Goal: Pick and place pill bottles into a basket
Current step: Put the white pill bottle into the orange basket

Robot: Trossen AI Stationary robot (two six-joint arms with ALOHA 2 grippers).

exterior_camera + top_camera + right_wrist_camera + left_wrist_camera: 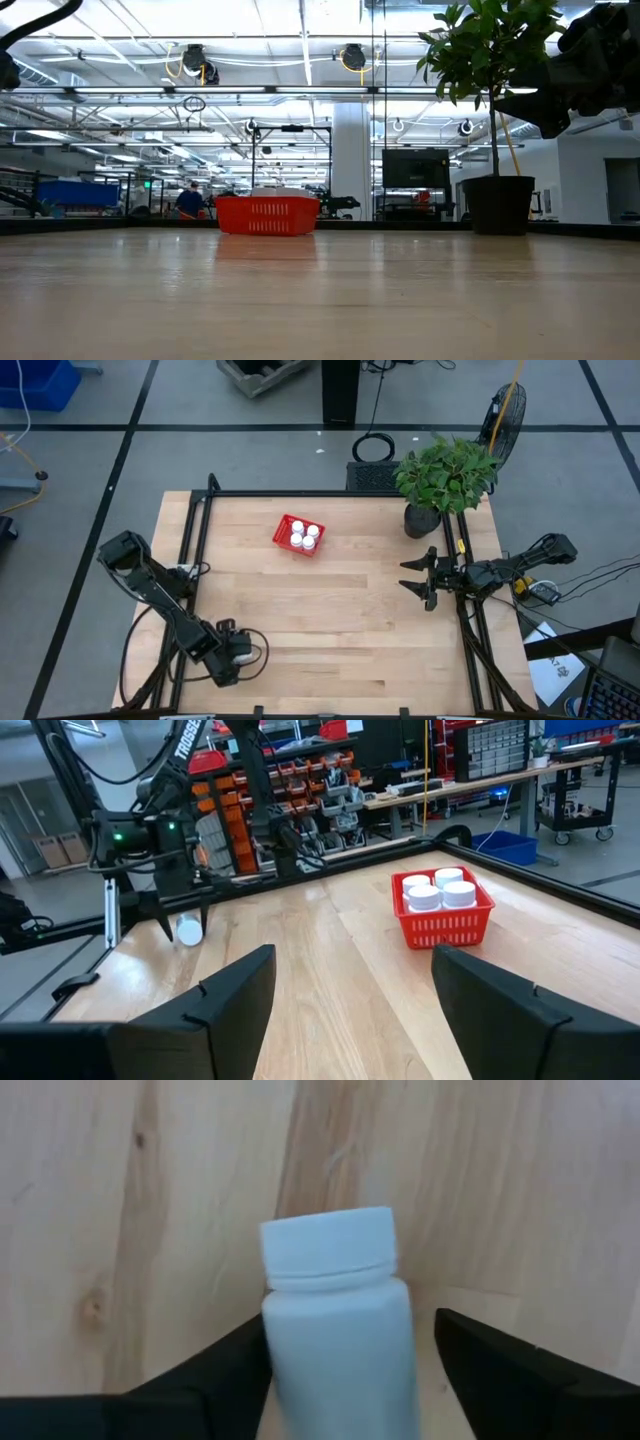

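Note:
One white pill bottle (338, 1330) lies on its side on the wood near the table's near left corner, cap (328, 1245) pointing away from the wrist camera. My left gripper (350, 1370) points down over it, open, one finger on each side of its body. The right wrist view shows this gripper (178, 920) with the bottle (188, 930) under it. The red basket (299, 535) stands at the far middle of the table with several white-capped bottles in it. My right gripper (415, 576) waits open and level at the table's right edge. My left gripper stands astride the bottle's body from above. One finger (235, 1370) lies right against the bottle's side (275, 1360); I cannot tell whether it touches. The other finger (480, 1360) stands apart from the bottle with a gap of bare wood between them. The bottle rests on the table.
A black pot with a green plant (422, 520) stands at the far right corner. Black frame rails (195, 540) run along the table's left, far and right sides. Bare wood lies between the left gripper and the basket.

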